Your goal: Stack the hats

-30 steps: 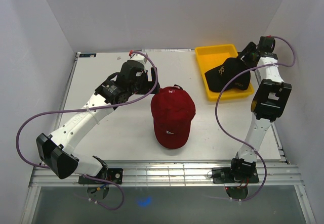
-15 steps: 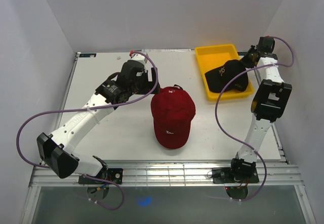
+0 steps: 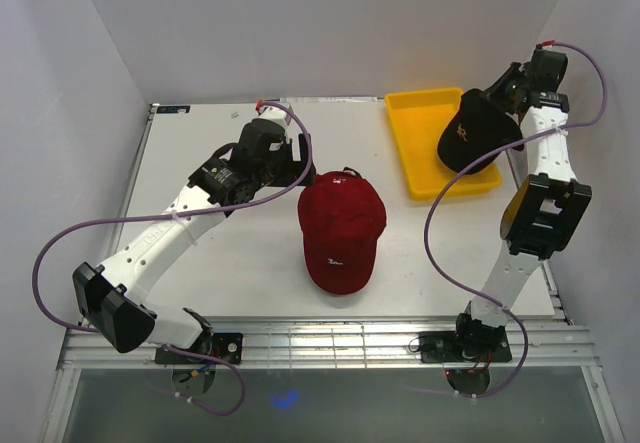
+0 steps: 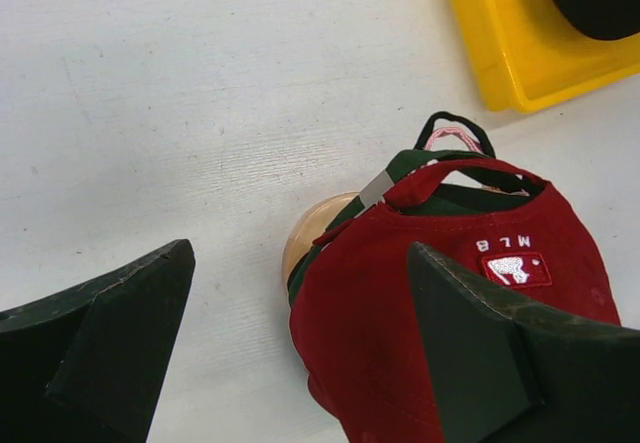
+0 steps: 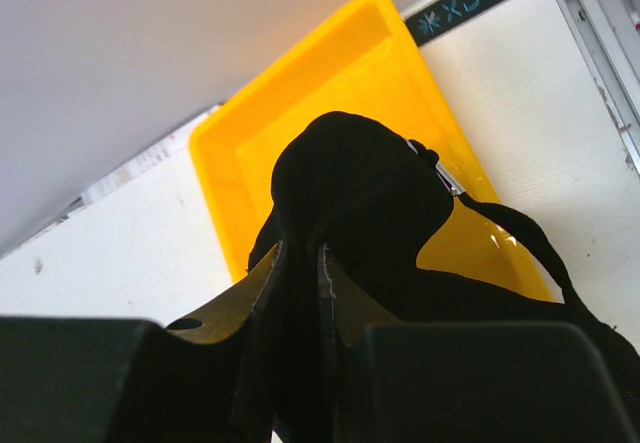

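Observation:
A red hat (image 3: 341,229) tops a stack at mid-table; in the left wrist view the red hat (image 4: 440,313) shows a dark green hat's edge (image 4: 335,235) beneath it. My left gripper (image 3: 297,163) hangs open just behind and left of that stack, its fingers (image 4: 110,333) apart with one over bare table and one over the red hat, touching nothing. My right gripper (image 3: 497,98) is shut on the black hat (image 3: 470,131), which hangs lifted above the yellow tray (image 3: 425,123). In the right wrist view the black hat (image 5: 350,198) is pinched between my right gripper (image 5: 298,263) fingers.
A wooden stand (image 4: 305,238) peeks out under the stacked hats. The yellow tray (image 5: 300,93) sits at the back right, near the white wall. The table's right edge rail (image 5: 610,23) runs beside the tray.
My right gripper shut on the black hat in the tray and lifted it up and to the right. The left arm and red hat have not moved.

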